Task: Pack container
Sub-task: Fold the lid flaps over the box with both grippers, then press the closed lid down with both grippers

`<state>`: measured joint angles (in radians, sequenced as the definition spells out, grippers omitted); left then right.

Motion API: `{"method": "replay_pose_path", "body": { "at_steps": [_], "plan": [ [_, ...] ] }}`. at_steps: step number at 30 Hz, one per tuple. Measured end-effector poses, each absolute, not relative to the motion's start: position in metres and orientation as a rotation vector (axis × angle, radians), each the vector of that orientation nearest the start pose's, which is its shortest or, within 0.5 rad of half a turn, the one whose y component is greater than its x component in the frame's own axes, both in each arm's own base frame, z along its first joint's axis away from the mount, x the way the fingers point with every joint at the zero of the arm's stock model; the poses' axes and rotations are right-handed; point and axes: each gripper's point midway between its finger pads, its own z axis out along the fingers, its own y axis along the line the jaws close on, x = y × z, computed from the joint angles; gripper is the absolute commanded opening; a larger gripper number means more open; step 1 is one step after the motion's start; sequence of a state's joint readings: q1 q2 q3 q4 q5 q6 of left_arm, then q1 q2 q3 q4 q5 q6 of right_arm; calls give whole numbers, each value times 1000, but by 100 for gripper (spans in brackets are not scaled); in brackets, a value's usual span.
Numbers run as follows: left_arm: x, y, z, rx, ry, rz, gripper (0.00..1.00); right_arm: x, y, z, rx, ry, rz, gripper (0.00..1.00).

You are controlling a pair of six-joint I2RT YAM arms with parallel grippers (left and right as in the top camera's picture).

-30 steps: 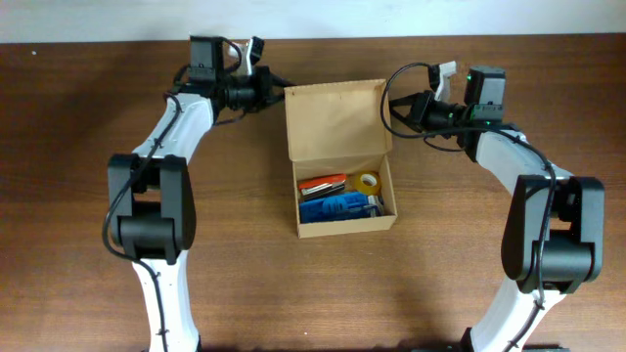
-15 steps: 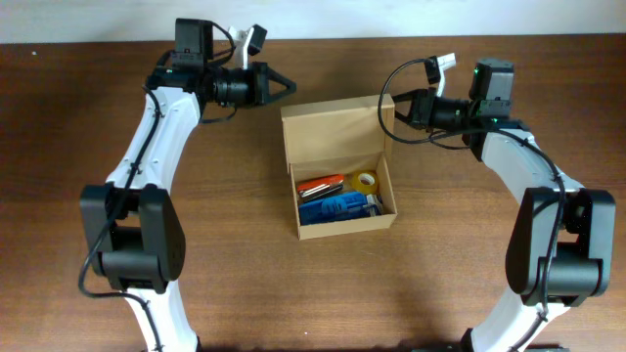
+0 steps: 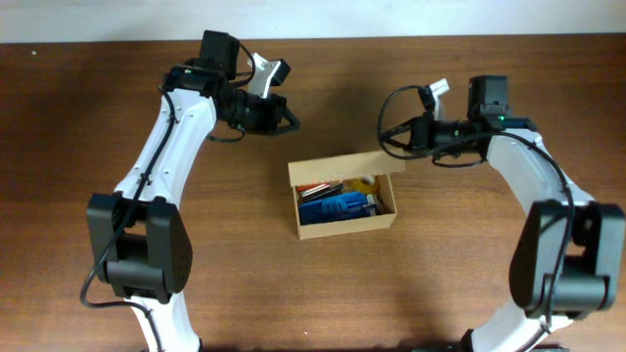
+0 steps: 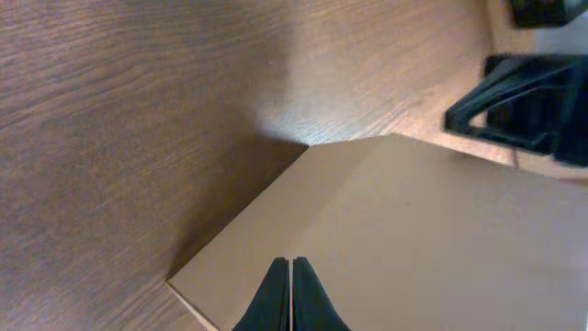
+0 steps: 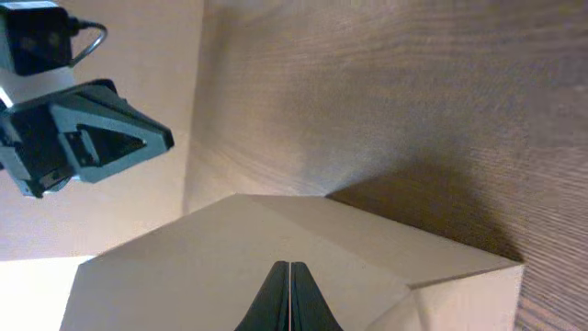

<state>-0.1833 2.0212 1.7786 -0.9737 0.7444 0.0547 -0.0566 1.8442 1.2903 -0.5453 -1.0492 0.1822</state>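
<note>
Lid (image 3: 344,166) lowered, left claw (image 4: 290,268), right claw (image 5: 288,271) pinched behind it

Overhead view: even, moderately bright light with only soft, faint shadows on the table (image 3: 78,147), no glare, and the fine detail inside the container (image 3: 347,227) looks mushy. Left wrist view: wood grain sharp, a pale sheen on the table just past the container's corner, a dark shadow along its left edge, and the right gripper (image 4: 459,118) at top right is out of focus. Right wrist view: grain crisp at right, heavy shadow under the container's right edge, cardboard washed out toward bottom left, left gripper (image 5: 161,138) slightly soft.
</note>
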Motion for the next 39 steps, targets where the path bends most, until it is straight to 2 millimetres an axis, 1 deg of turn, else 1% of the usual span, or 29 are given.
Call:
{"method": "replay_pose_path", "body": {
  "at_steps": [2, 4, 6, 7, 9, 11, 14, 15, 17, 19, 21, 24, 27, 30, 34, 37, 38, 39],
  "plan": [
    [422, -198, 160, 518, 2629, -1048, 2, 407, 122, 166, -74, 2400, 1328, 4],
    [417, -201, 156, 546, 2653, -1017, 2, 402, 119, 180, -93, 2393, 1270, 4],
    [410, -210, 153, 585, 2674, -992, 2, 392, 116, 190, -98, 2408, 1224, 4],
    [408, -214, 152, 600, 2676, -987, 2, 386, 114, 189, -89, 2434, 1204, 4],
    [404, -219, 149, 626, 2688, -958, 2, 370, 111, 187, -88, 2499, 1151, 4],
    [402, -217, 146, 630, 2710, -921, 2, 360, 114, 186, -127, 2530, 1118, 4],
    [401, -213, 142, 623, 2734, -887, 2, 346, 134, 176, -244, 2594, 1063, 4],
    [400, -212, 142, 621, 2743, -882, 2, 341, 145, 171, -304, 2617, 1027, 4],
    [399, -210, 140, 617, 2759, -863, 2, 333, 155, 160, -364, 2659, 967, 4],
    [399, -208, 139, 615, 2764, -849, 2, 327, 156, 150, -376, 2693, 925, 4],
    [399, -208, 138, 615, 2765, -842, 2, 324, 150, 138, -362, 2731, 874, 4],
    [400, -206, 137, 613, 2771, -821, 2, 312, 143, 115, -340, 2793, 841, 4],
    [400, -204, 136, 611, 2774, -807, 2, 306, 142, 105, -337, 2804, 842, 4],
    [401, -204, 136, 622, 2770, -802, 2, 305, 142, 100, -335, 2793, 842, 4],
    [400, -203, 135, 636, 2772, -797, 2, 305, 142, 100, -332, 2781, 844, 4],
    [387, -199, 139, 659, 2804, -791, 2, 305, 143, 104, -331, 2775, 851, 4],
    [377, -197, 146, 696, 2808, -788, 2, 307, 143, 110, -336, 2759, 848, 4],
    [373, -198, 152, 721, 2801, -786, 2, 310, 144, 117, -343, 2736, 843, 4]
  ]
}}
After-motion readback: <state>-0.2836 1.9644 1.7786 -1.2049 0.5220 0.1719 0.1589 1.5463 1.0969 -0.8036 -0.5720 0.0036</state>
